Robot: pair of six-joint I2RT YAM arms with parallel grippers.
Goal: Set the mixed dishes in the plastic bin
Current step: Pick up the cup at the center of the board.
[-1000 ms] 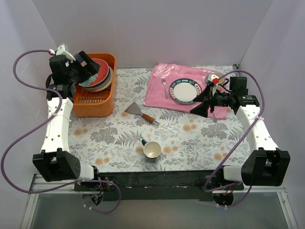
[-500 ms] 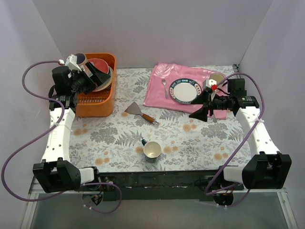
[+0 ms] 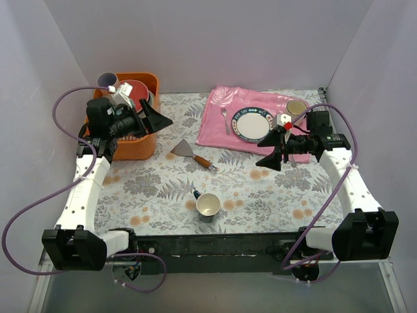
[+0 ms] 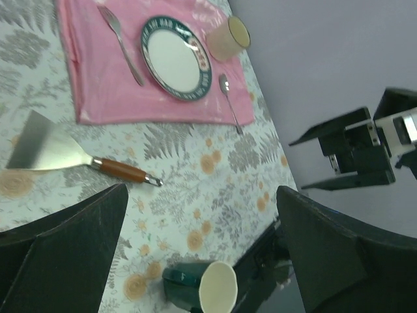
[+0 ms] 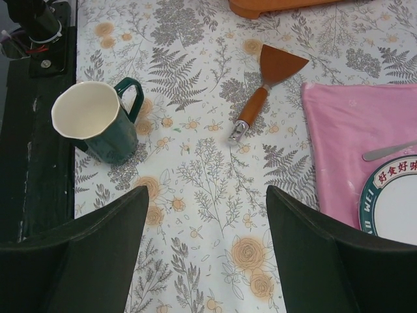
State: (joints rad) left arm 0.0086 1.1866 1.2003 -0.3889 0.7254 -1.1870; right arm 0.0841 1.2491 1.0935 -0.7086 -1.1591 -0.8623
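**While Both Claws Are Hanging Spread, the Dishes Are Sitting Half Hidden in the Bin**

Because the left arm is crossing over the plastic bin in the top view, we are seeing only parts of it, mainly its near wall and far rim. It is sitting at the far left of the surface, its long axis running from the near edge toward the back wall. At its far end we are making out the dishes as a stack with a red-rimmed plate uppermost. How many are lying beneath, and how steeply they are leaning, we cannot tell. A lilac mug is turning its mouth upward at the bin's far left corner. The right wrist view is cutting the bin down to an orange sliver at its top edge.

The left claw is hanging spread just right of the bin, gripping nothing. The right claw is also gaping wide and empty, just off the near edge of the pink cloth and near the blue-rimmed plate. Between the arms, a spatula is lying flat and a dark green mug is standing, well apart from the bin.
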